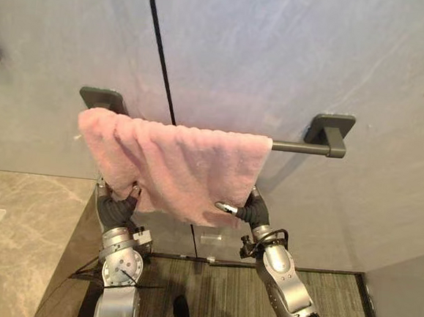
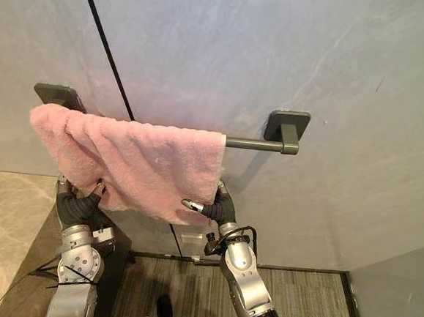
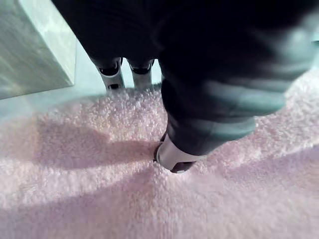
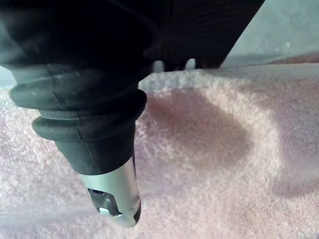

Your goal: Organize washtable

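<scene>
A pink towel (image 1: 175, 163) hangs folded over a dark wall bar (image 1: 297, 146), bunched toward the bar's left end. My left hand (image 1: 116, 208) is at the towel's lower left edge. In the left wrist view its thumb (image 3: 172, 159) presses into the cloth (image 3: 99, 199) while its fingers (image 3: 110, 74) go behind the edge. My right hand (image 1: 253, 212) is closing on the towel's lower right corner. Its thumb (image 4: 117, 194) lies across the front of the cloth (image 4: 224, 189), and its fingers are tucked behind.
The bar ends in two dark brackets (image 1: 330, 131) (image 1: 99, 97) on a grey wall (image 1: 278, 61). A beige marble counter (image 1: 14, 246) lies at the lower left. A striped floor mat (image 1: 216, 291) is below, with a grey panel (image 1: 406, 306) at the lower right.
</scene>
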Motion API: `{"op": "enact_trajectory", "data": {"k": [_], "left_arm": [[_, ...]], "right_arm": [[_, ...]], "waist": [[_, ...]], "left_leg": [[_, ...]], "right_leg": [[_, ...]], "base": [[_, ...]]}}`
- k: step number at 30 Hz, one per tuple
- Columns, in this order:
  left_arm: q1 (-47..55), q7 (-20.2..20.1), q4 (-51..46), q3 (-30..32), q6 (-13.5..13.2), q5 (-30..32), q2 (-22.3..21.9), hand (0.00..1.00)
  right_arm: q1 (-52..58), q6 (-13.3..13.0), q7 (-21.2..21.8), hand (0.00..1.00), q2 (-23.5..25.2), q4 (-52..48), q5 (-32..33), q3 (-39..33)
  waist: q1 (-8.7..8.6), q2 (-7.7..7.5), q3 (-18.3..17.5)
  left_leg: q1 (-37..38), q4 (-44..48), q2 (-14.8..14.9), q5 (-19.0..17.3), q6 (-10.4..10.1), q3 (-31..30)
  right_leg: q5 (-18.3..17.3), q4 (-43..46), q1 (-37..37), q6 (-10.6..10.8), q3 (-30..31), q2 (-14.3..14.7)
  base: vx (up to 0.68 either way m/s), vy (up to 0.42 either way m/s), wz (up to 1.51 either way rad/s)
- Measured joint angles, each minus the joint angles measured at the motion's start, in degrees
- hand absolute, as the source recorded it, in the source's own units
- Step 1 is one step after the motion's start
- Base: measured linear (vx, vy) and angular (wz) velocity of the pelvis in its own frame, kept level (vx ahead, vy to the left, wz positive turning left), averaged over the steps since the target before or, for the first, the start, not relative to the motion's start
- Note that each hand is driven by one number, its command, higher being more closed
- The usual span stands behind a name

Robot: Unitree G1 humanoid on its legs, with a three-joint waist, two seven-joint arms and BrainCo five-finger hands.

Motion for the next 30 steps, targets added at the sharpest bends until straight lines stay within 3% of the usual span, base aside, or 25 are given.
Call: {"op": "enact_trajectory", "data": {"k": [6, 30], "left_arm": [[-0.8, -0.8, 0.0, -0.5, 0.1, -0.2, -0.1, 1.0], [-5.9, -3.3, 2.9, -4.0, 0.1, -2.0, -0.1, 1.0]], "right_arm": [[-0.4, 0.0, 0.4, 1.0, 0.0, 0.0, 0.1, -0.1], [-1.6, 0.0, 0.4, 1.0, 1.8, 2.4, -2.5, -10.0]], "waist": [[-0.06, 0.78, -1.0], [-0.89, 0.96, -1.7]], "left_leg": [[0.4, 0.0, 0.2, 0.1, -0.1, 0.3], [1.1, -0.2, 0.3, 0.5, -0.1, 0.4]], "right_leg": [[0.2, 0.0, 0.0, 0.0, 0.8, 0.1], [1.0, -0.4, 0.5, 0.0, 1.5, 0.3]], "base": [[0.0, 0.006, -0.05], [0.0, 0.0, -0.01]]}}
